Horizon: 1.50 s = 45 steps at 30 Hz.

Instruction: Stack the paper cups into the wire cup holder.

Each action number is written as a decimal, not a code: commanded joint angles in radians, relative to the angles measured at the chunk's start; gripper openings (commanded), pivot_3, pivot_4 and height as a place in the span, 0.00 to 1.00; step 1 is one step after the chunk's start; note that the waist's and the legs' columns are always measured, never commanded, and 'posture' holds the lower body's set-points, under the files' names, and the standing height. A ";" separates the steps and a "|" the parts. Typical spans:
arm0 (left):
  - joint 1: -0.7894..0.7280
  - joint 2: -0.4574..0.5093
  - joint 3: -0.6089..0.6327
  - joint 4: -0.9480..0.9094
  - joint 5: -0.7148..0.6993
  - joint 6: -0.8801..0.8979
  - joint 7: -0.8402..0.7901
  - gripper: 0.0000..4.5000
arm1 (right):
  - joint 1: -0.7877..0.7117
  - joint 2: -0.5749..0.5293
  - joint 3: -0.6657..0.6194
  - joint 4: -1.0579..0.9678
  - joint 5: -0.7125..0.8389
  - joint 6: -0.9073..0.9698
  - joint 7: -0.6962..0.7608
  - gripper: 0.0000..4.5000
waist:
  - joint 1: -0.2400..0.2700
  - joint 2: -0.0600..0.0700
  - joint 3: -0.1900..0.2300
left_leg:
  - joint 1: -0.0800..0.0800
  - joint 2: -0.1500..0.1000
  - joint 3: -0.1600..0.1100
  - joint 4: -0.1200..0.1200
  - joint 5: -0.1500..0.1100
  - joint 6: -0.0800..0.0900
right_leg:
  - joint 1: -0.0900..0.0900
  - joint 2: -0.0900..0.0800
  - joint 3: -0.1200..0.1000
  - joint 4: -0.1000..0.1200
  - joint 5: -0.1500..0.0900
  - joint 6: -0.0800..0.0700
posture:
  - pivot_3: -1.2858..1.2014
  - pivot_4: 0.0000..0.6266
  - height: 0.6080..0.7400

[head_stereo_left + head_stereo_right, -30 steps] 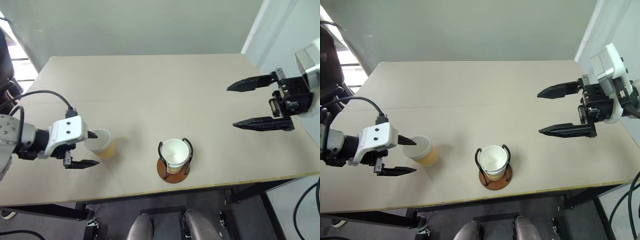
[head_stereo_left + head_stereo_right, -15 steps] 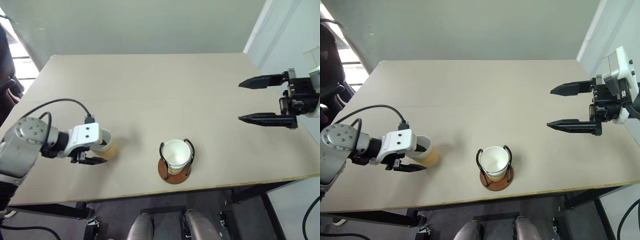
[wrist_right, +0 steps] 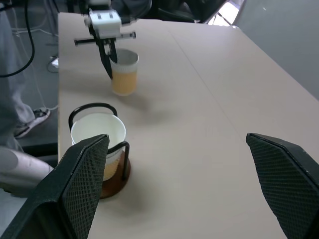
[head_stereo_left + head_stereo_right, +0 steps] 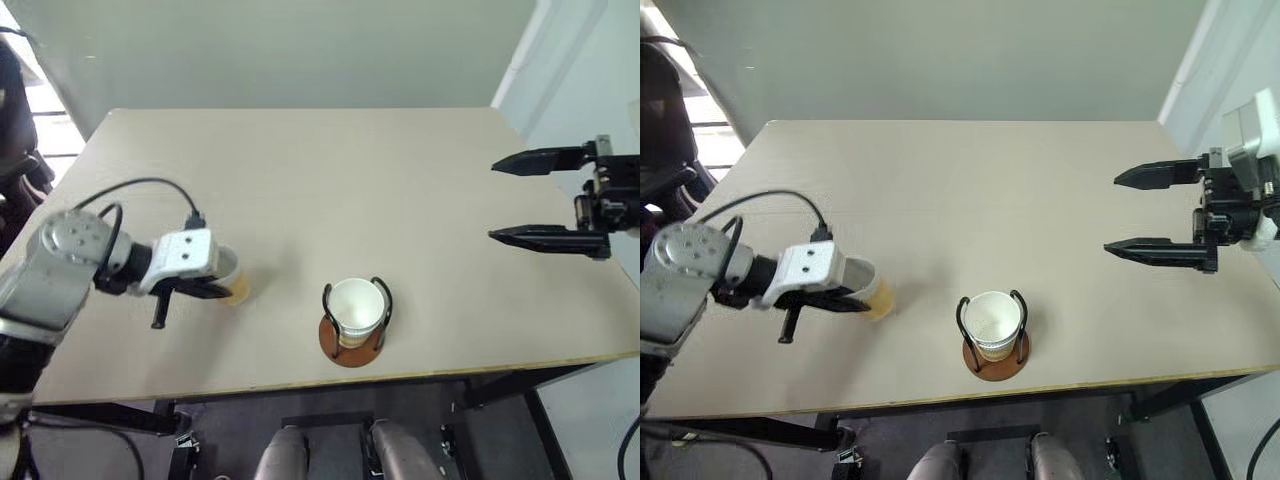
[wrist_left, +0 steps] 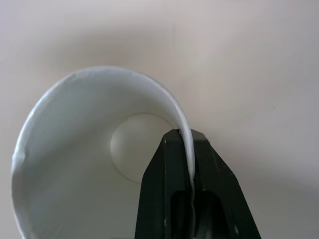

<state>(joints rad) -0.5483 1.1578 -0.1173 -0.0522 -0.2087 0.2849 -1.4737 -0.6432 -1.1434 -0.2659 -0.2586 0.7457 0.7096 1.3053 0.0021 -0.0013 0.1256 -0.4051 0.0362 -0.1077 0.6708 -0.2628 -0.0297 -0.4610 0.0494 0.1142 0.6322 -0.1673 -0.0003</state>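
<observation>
On the tabletop [image 4: 330, 180], left claw [image 5: 188, 164] pinching a paper cup's [image 4: 235, 283] rim, right claw [image 4: 540, 195] spread wide, cups [image 4: 355, 305] nested in wire cup holder [image 4: 350, 345].

A pale beige table [image 4: 330, 190] spans most of the frame. At lower centre, near its front edge, stands the wire cup holder [image 4: 347, 345] (reddish-brown disc base, paper cups nested inside). At lower left a single paper cup [image 4: 234, 283] stands on the tabletop.

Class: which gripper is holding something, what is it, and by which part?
The left gripper pinches a paper cup by its rim wall. The right gripper holds nothing.
</observation>
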 commanded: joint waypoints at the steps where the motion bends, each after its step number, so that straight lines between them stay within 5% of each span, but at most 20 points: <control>1: -0.201 -0.049 -0.016 0.067 -0.067 -0.060 -0.110 0.01 | 0.017 -0.033 -0.084 -0.046 0.028 0.012 -0.025 1.00 | 0.005 0.000 0.000 | 0.000 0.000 0.000 0.000 0.000 0.000 | 0.000 0.000 0.000 0.000 0.000 0.000 | 0.52 0.24 1.00; 8: -0.690 -0.133 -0.331 0.203 -0.373 -0.221 -0.141 0.01 | 0.094 -0.055 -0.171 -0.113 0.053 0.041 -0.075 1.00 | 0.014 0.002 0.000 | -0.008 -0.002 -0.001 0.011 -0.004 0.007 | 0.001 -0.002 0.001 -0.006 0.006 0.013 | 0.52 0.24 1.00; 19: -0.941 -0.130 -0.825 0.223 -0.631 -0.497 -0.141 0.01 | 0.226 -0.076 -0.335 -0.239 0.108 0.122 -0.160 1.00 | 0.013 0.004 0.001 | -0.013 -0.004 0.003 0.020 -0.009 0.015 | 0.001 -0.003 0.004 -0.009 0.007 0.032 | 0.52 0.24 1.00; 31: -1.046 -0.213 -1.052 0.257 -0.663 -0.650 -0.141 0.01 | 0.313 -0.086 -0.459 -0.332 0.171 0.200 -0.221 1.00 | 0.022 0.006 0.002 | -0.015 -0.006 0.005 0.030 -0.013 0.020 | 0.007 -0.004 0.006 -0.017 0.006 0.032 | 0.52 0.24 1.00; 45: -1.059 -0.284 -1.110 0.331 -0.629 -0.725 -0.141 0.01 | 0.378 -0.106 -0.542 -0.368 0.215 0.243 -0.247 1.00 | 0.027 0.007 0.003 | -0.016 -0.006 0.007 0.031 -0.020 0.024 | 0.008 -0.004 0.006 -0.022 0.010 0.042 | 0.52 0.24 1.00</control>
<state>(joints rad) -1.5839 0.8727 -1.2396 0.2841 -0.8275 -0.4201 -1.5736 -0.2627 -1.2297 -0.7680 -0.6185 0.9485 0.9521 1.0698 0.0290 0.0059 0.1282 -0.4213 0.0309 -0.1006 0.7017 -0.2829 -0.0060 -0.4527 0.0453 0.1205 0.6098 -0.1575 0.0421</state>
